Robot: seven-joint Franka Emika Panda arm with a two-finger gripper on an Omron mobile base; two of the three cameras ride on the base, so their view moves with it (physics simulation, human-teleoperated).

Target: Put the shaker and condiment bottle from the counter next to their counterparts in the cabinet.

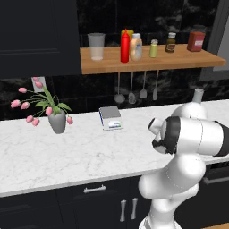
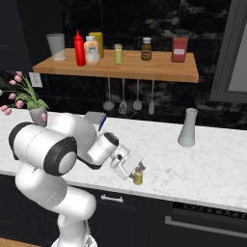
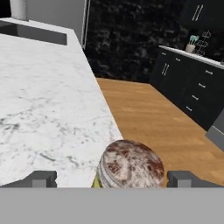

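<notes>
White marble table [image 2: 202, 164] is running along a black wall, with the wooden cabinet [image 2: 159, 71] shelf hanging above it. Near the table's front edge the shaker [image 2: 138, 177] is standing upright, its long axis vertical and its grey cap on top. The end effector [image 2: 133, 170] is sitting right at it, reaching in from the side with its fingers spread wide and released, nothing clamped between them. In the hand view the shaker [image 3: 129, 165] is showing between the two finger tips, one [image 3: 40, 178] to its left and one [image 3: 183, 178] to its right, the cap roughly centred but slightly nearer the right one. Whether either finger is touching the shaker cannot be told. So the thing is lying straight ahead of the end effector, inside the gap, and the coming move looks like a squeeze across its upright body. Up on the cabinet the condiment bottle [image 2: 79, 48] is already standing towards the shelf's left end, just beside the yellow bottle [image 2: 97, 43], while the counterpart shaker [image 2: 118, 54] is waiting nearer the middle of the shelf, well above and behind the one on the table.
</notes>
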